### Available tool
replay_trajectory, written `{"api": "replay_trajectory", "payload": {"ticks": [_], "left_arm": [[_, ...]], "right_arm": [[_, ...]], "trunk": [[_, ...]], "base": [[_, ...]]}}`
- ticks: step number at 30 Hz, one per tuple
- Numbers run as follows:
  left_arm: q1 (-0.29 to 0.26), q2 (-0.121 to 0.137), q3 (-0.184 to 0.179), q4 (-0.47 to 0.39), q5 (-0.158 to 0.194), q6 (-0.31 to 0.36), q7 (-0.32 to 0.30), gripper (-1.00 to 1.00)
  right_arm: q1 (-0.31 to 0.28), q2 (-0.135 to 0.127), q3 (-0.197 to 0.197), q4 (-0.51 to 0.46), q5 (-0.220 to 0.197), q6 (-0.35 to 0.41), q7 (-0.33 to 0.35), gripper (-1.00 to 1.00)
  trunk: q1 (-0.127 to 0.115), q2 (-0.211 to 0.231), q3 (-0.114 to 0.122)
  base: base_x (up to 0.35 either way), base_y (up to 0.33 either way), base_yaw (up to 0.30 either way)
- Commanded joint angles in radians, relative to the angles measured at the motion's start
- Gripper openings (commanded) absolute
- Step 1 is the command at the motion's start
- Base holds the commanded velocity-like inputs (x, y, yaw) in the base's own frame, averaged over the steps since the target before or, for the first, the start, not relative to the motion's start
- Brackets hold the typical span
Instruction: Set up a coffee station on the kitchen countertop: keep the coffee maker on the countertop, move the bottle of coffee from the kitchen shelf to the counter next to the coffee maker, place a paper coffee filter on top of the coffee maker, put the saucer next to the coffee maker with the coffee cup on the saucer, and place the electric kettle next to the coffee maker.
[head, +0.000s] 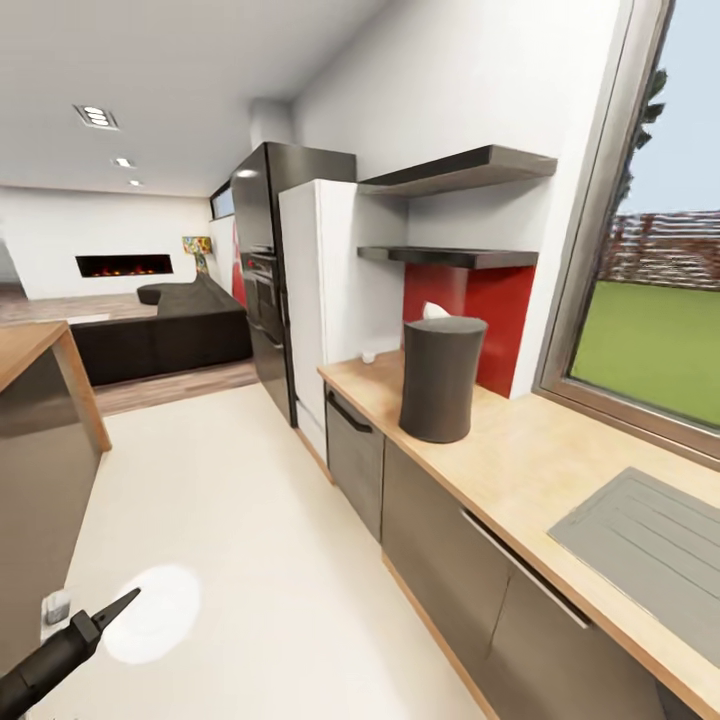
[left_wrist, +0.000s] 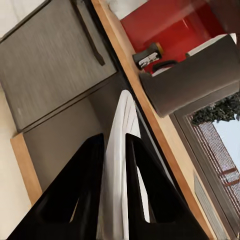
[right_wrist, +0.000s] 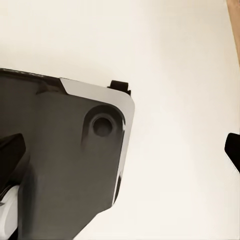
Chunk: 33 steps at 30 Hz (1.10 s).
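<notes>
My left gripper hangs low over the floor at the lower left, shut on the white saucer. In the left wrist view its black fingers clamp the saucer edge-on. The dark coffee maker stands on the kitchen countertop with a white paper coffee filter on top. A small white object, likely the coffee cup, sits farther along the counter. Beside the coffee maker, a dark bottle of coffee with a tan cap rests against the red backsplash. My right gripper is open over the floor.
Two black kitchen shelves hang on the wall above the coffee maker. A grey sink drainboard is set into the near counter. A white fridge and black oven tower end the counter run. A wooden island flanks the pale floor at left.
</notes>
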Motion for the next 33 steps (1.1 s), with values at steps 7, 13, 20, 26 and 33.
{"api": "replay_trajectory", "payload": {"ticks": [7, 13, 20, 26, 33], "left_arm": [[0.002, 0.0, 0.001, 0.001, 0.003, 0.01, -0.002, -1.0], [0.002, 0.0, 0.001, 0.001, 0.003, 0.01, -0.002, -1.0], [0.002, -0.001, 0.001, 0.001, 0.003, 0.009, -0.002, -1.0], [0.002, -0.002, 0.001, 0.0, 0.003, 0.006, -0.001, -1.0], [0.002, -0.002, 0.001, 0.0, 0.002, 0.005, -0.001, -1.0]], "right_arm": [[0.001, -0.001, 0.005, -0.002, 0.007, 0.005, 0.004, 1.0], [0.015, -0.001, 0.005, -0.002, 0.007, 0.005, 0.006, 1.0], [0.019, 0.001, 0.006, -0.002, 0.007, 0.005, 0.006, 1.0], [0.02, 0.016, 0.006, -0.002, 0.007, 0.006, 0.006, 1.0], [0.02, 0.022, 0.006, -0.004, 0.008, 0.008, 0.002, 1.0]], "trunk": [[0.001, -0.001, -0.009], [0.001, -0.001, -0.016], [0.001, -0.001, -0.024], [0.001, -0.001, -0.031], [0.001, -0.001, -0.033]], "base": [[0.278, 0.195, 0.209], [0.211, 0.239, 0.207], [0.21, 0.244, 0.206], [0.288, 0.13, 0.193], [0.331, 0.012, 0.045]]}}
